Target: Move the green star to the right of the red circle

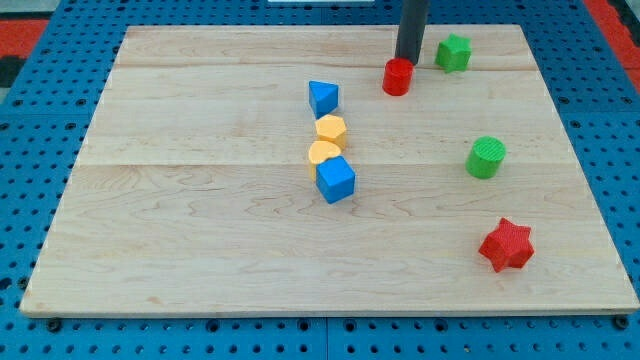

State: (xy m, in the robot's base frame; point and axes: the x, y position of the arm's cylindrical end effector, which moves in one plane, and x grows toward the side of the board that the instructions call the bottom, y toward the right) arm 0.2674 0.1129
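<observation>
The green star (453, 52) sits upper right, no clear long axis, right of the red circle (397, 76); my tip (407, 60), which has no fingers, is just behind the red circle on the wooden tabletop (200, 230).

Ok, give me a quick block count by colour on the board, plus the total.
Red: 2, the red circle and the red star
Green: 2, the green star and the green circle
Blue: 2, the blue triangle and the blue cube
Yellow: 2, the yellow hexagon and a yellow block below it
Total: 8
</observation>
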